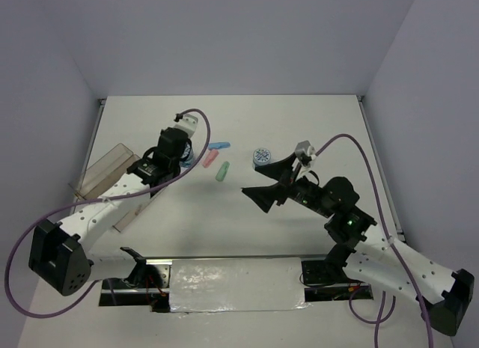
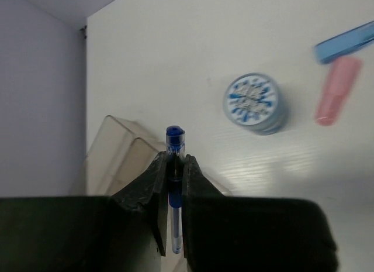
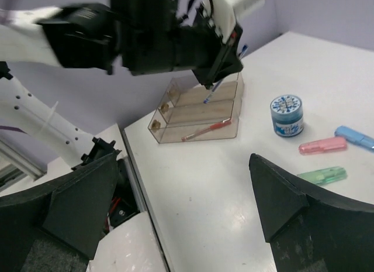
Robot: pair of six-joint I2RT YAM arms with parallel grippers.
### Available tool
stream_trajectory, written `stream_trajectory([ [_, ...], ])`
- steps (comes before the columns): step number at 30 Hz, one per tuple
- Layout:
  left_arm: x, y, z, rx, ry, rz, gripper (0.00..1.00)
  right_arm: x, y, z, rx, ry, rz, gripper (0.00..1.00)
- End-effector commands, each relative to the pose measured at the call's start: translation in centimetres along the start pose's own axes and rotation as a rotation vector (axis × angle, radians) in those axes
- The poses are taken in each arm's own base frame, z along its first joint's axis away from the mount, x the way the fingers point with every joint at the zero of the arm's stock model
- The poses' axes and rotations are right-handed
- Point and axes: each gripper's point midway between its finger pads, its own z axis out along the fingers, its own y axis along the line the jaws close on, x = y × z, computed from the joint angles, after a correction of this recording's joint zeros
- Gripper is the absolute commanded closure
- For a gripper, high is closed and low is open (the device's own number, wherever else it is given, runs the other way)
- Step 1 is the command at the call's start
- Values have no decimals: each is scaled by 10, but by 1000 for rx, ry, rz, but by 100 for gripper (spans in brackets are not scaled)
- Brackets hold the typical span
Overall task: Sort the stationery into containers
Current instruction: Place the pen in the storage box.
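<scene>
My left gripper (image 1: 166, 155) is shut on a blue pen (image 2: 175, 144) and holds it at a slant over the right end of the clear divided tray (image 1: 101, 172). In the right wrist view the pen (image 3: 211, 93) hangs above the tray's (image 3: 169, 117) far compartments. A red pen (image 3: 205, 130) lies in the near compartment. One tub with a patterned lid (image 2: 255, 102) stands beside the tray, another (image 1: 262, 156) near my right gripper (image 1: 251, 178), which is open and empty above the table. Blue (image 1: 218, 147), pink (image 1: 210, 158) and green (image 1: 222, 171) highlighters lie between the arms.
White walls close the table at the back and both sides. A metal strip and a white pad (image 1: 232, 284) run along the near edge between the arm bases. Purple cables loop off both arms.
</scene>
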Motion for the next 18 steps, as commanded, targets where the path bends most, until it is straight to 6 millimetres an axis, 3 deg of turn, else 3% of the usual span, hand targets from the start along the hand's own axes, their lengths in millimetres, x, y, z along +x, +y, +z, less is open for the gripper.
stream_trajectory([
  [1, 8, 55, 20, -99, -17, 205, 100, 0, -5, -15, 34, -4, -48, 0],
  [6, 46, 83, 40, -187, 30, 265, 100, 7, -5, -26, 35, 2, -60, 0],
  [10, 91, 66, 49, -126, 84, 258, 100, 7, -5, -26, 35, 2, -59, 0],
  [16, 121, 53, 50, -96, 109, 190, 99, 7, -5, -25, 36, -2, -52, 0],
  [18, 126, 52, 50, -92, 128, 177, 91, 5, -5, -26, 35, -10, -51, 0],
])
